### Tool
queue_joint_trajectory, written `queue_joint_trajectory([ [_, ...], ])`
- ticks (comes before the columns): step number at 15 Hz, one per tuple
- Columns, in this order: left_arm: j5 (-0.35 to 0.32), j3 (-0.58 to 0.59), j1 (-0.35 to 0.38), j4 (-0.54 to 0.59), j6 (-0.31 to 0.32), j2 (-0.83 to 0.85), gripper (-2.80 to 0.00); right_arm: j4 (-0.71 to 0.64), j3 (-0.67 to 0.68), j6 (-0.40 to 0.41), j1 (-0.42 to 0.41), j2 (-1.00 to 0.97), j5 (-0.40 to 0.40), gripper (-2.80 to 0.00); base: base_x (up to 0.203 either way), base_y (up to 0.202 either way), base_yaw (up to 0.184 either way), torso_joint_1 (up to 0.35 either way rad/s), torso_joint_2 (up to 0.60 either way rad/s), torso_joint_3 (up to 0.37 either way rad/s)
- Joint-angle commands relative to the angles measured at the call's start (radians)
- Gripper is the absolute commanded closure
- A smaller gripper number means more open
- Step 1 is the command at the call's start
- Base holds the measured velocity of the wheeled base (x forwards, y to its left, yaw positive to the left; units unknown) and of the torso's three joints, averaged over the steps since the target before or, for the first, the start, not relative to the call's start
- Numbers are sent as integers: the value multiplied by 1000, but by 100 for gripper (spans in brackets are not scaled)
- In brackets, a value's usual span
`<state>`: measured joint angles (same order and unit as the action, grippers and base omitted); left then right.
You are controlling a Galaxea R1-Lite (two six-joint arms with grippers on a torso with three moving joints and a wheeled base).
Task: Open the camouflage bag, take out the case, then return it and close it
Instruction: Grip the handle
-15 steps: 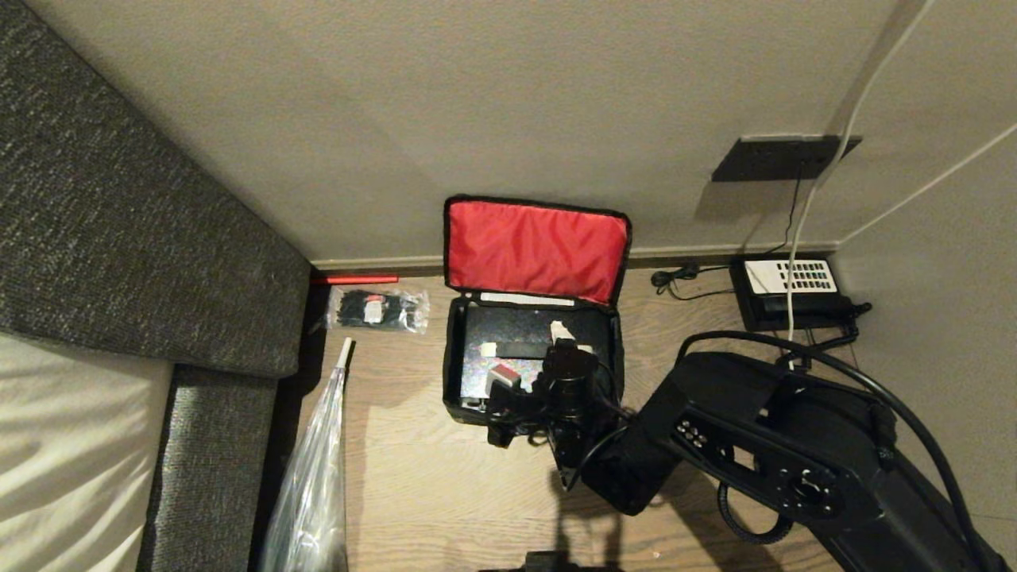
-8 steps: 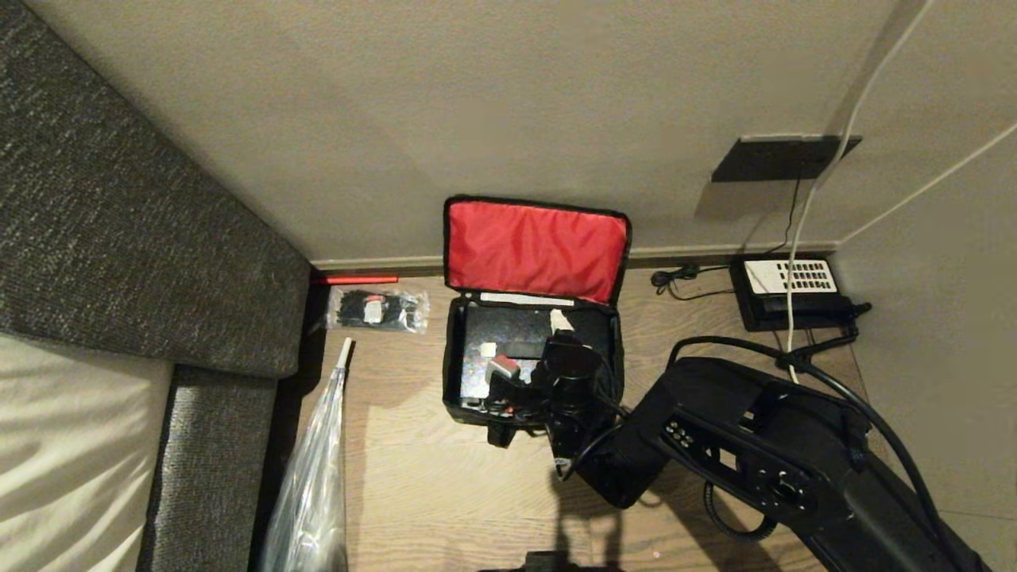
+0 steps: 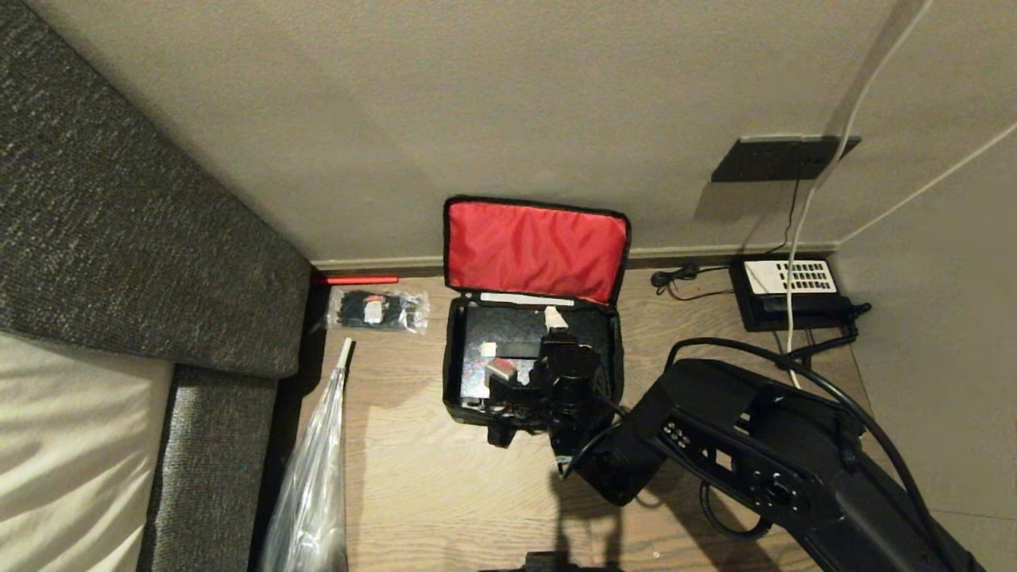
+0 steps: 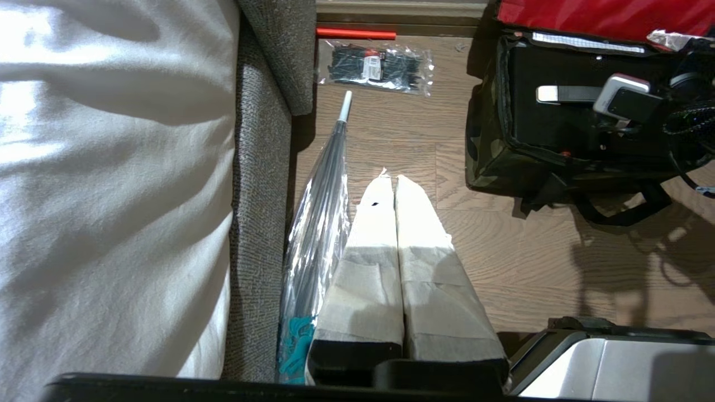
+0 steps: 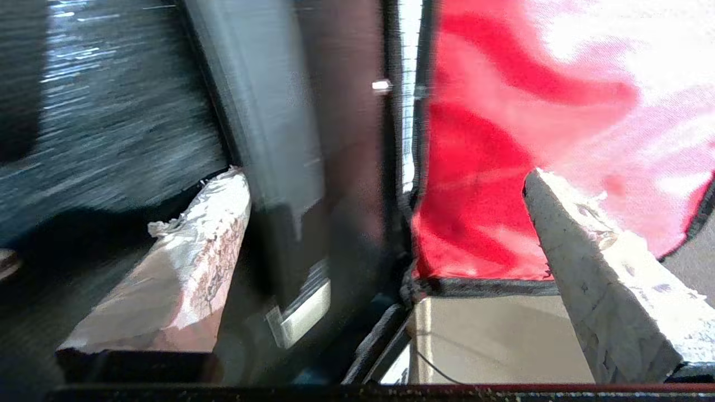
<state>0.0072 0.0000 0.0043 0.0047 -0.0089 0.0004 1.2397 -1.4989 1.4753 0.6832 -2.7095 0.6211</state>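
The camouflage bag (image 3: 451, 373) stands open on the wood floor against the wall, its red lid lining (image 3: 536, 250) leaning back. A black case (image 3: 508, 330) with a silver-ended handle lies inside it. My right gripper (image 3: 556, 334) hangs open over the bag's rear part, holding nothing. In the right wrist view one taped finger (image 5: 195, 240) is over the case (image 5: 111, 111) and the other finger (image 5: 586, 268) is in front of the red lining (image 5: 475, 167). My left gripper (image 4: 395, 181) is shut and empty, parked above the floor, left of the bag (image 4: 486, 151).
A clear folded umbrella (image 3: 318, 477) lies along the grey sofa (image 3: 119, 238) on the left. A packet of black cable ties (image 3: 377, 310) and a red stick (image 3: 353, 280) lie by the skirting. A black desk phone (image 3: 794, 290) with cords sits at the right.
My right arm has pushed a little further toward the wall, with its elbow sinking. The upper fingertip now lies nearer the bag's rear rim. The jaws stay open.
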Motion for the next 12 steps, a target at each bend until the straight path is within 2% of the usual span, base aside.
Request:
queue_joint_trajectory([
  [1,0,3,0,0,0,-2,0,16,-62,9,-9,-26,3,-280,0,0,0,0,0,0],
  [12,0,3,0,0,-2,-2,0,21,-142,-3,-31,-56,3,-280,0,0,0,0,0,0],
])
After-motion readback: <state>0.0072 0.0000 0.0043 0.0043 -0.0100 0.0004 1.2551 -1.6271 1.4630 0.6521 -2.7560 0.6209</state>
